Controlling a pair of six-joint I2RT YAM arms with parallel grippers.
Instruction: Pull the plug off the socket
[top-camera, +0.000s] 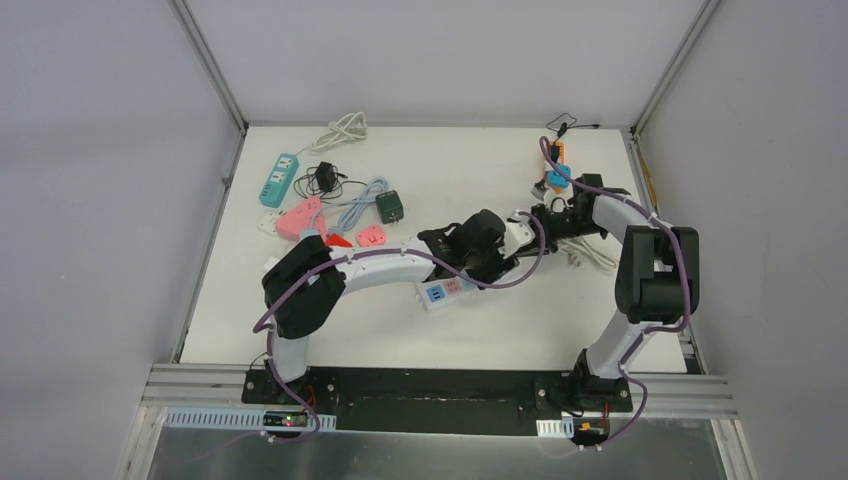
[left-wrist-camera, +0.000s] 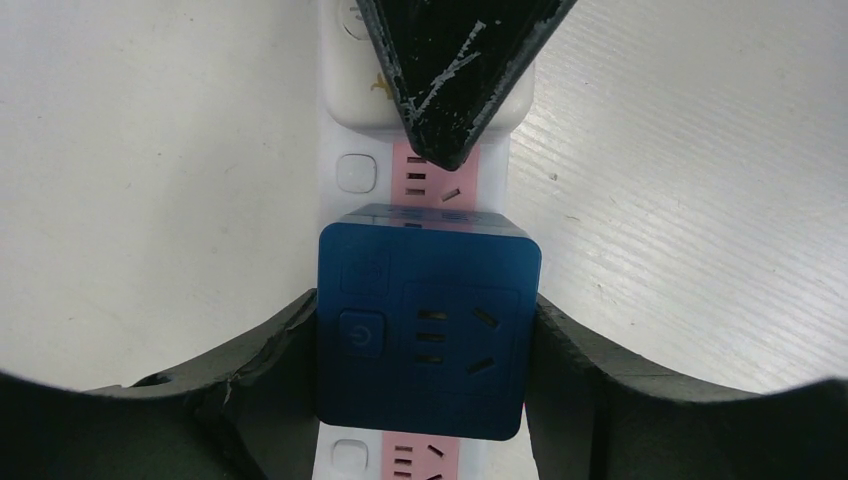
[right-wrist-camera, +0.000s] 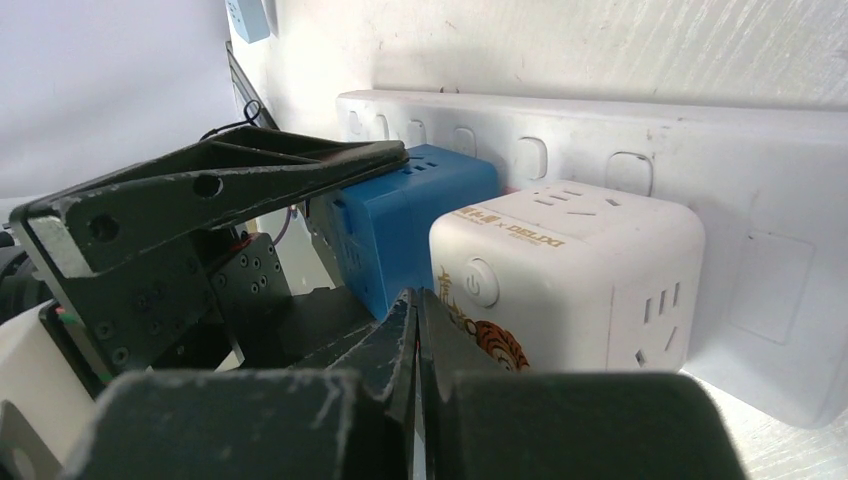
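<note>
A dark blue cube plug (left-wrist-camera: 428, 335) sits plugged into a white power strip with pink sockets (left-wrist-camera: 345, 175), which also shows in the top view (top-camera: 445, 292). My left gripper (left-wrist-camera: 428, 345) is shut on the blue plug, one finger against each side. A white cube plug (right-wrist-camera: 570, 270) sits on the strip beside the blue one (right-wrist-camera: 400, 230). My right gripper (right-wrist-camera: 415, 300) is shut and empty. Its tip (left-wrist-camera: 445, 140) is in the air above the strip, near the two cubes. In the top view both grippers meet mid-table, left (top-camera: 485, 250) and right (top-camera: 530, 222).
At the back left lie a teal power strip (top-camera: 280, 180), a pink strip (top-camera: 298, 218), a black adapter (top-camera: 326, 178), a green adapter (top-camera: 390, 207), a pink cube (top-camera: 371, 236) and a white cable (top-camera: 343, 128). Orange and blue parts (top-camera: 557, 165) lie at the back right.
</note>
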